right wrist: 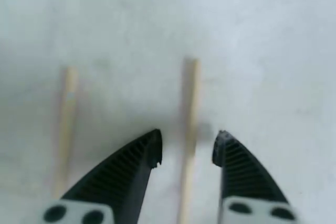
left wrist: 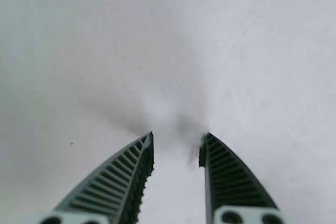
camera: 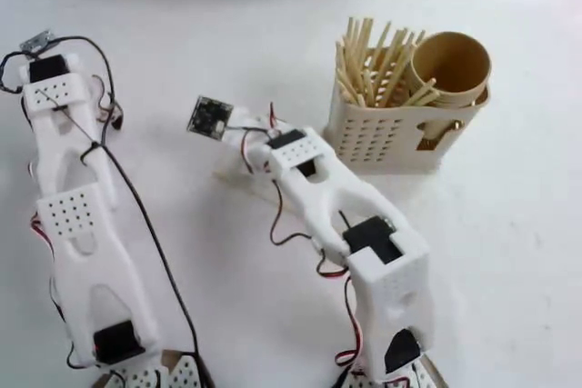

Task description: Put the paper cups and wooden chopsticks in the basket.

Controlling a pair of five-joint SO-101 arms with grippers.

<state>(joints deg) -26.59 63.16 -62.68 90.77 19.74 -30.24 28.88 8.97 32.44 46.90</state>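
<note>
Light: bright, even, diffuse. Table (camera: pixel 509 252): white, close to glare in the high view. Shadows: soft and short beside the right arm (camera: pixel 346 215); a grey smudge ahead of the left hand (left wrist: pixel 176 142); a faint dark edge along each chopstick (right wrist: pixel 191 98) near the right hand (right wrist: pixel 186 148).

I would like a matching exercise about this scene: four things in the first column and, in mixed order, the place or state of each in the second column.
Column 1
1. paper cup
2. left hand
3. right hand
4. basket

Column 2
a. open, with a chopstick lying on the table between its fingers
b. stands on the table, with chopsticks upright in it
c. open over bare table
d. inside the basket

Pairs: 1-d; 2-c; 3-a; 4-b
</note>
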